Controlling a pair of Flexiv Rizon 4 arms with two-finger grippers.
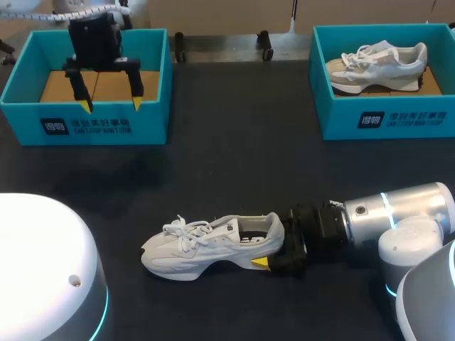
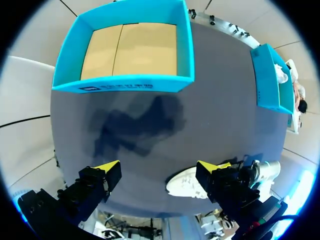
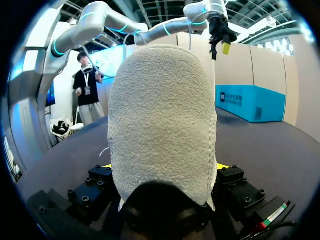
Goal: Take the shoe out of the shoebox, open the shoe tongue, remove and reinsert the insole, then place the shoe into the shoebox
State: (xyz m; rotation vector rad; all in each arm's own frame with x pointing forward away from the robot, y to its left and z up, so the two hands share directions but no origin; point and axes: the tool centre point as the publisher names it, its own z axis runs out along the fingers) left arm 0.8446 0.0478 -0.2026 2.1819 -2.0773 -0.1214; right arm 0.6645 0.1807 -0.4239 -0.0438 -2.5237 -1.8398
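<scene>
Sneaker position first: the white lace-up sneaker point(image 1: 213, 245) lies on its sole on the dark desk point(image 1: 234, 163), close to the near edge and about midway along it. Its long axis runs parallel to that edge, toe toward the left edge and heel toward the right. My right arm's fingers point(image 1: 261, 263) come in from the right along that same axis and are clamped on the heel, one on each side. In the right wrist view the pale textured heel fills the space between them, with a sliver of yellow tip showing at either flank. My left arm's fingers point(image 1: 85, 105) hang spread apart with nothing between them, above the desk in front of the empty teal cardboard shoebox point(image 1: 106, 128) at the far left corner, well apart from the sneaker. A second teal box point(image 1: 384, 117) at the far right corner holds a beige and white sneaker point(image 1: 377, 67). With the heel pinned, I judge the tongue to be the step in hand. The laces and tongue sit ahead of the right fingers, toward the toe, so the free left arm is the one to bring down from the far side onto the shoe's opening, working across the long axis while the right arm braces it.
</scene>
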